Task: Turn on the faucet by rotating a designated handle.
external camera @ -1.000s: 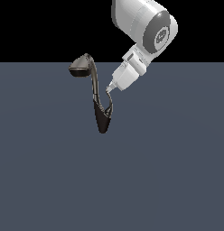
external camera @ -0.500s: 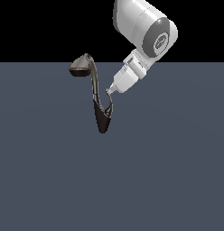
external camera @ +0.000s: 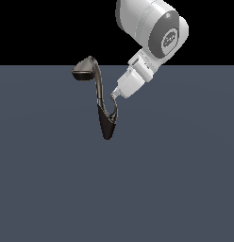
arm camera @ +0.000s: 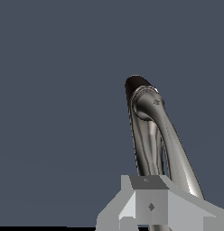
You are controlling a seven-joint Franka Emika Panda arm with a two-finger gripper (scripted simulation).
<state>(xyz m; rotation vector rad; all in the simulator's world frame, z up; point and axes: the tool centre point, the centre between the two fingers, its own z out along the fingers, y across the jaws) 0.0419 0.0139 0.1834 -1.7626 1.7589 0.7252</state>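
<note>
Gripper: our gripper (external camera: 114,95) sits at the end of the white arm (external camera: 154,28), which reaches down from the exterior view's upper right toward the fixture.
Gripper state: the jaws are closed; in the exterior view the tip is small and merges with the metal, but the wrist view shows the grey gripper fingers (arm camera: 150,205) with their tips together.
Contact: the tip looks to be touching, or just beside, the top of the handle (external camera: 112,108); we cannot tell which.
Handle: a short curved lever branching up from the dark base (external camera: 107,128) on the exterior view's right side of the neck, its tip pointing up toward our gripper.
Faucet: the faucet (external camera: 97,87) stands on the grey floor (external camera: 175,179), neck rising from the pointed base and bending to the bell-shaped head (external camera: 84,70) at the exterior view's left.
Key relation: the handle lies directly below and slightly to the exterior view's left of our gripper, between the tip and the neck; its long axis runs roughly upright, close alongside the neck.
Next move, as we judge it: a sideways push on the lever's upper end to swing it about the base, keeping clear of the neck.
Risk: so slim a lever could slip off the tip.
</note>
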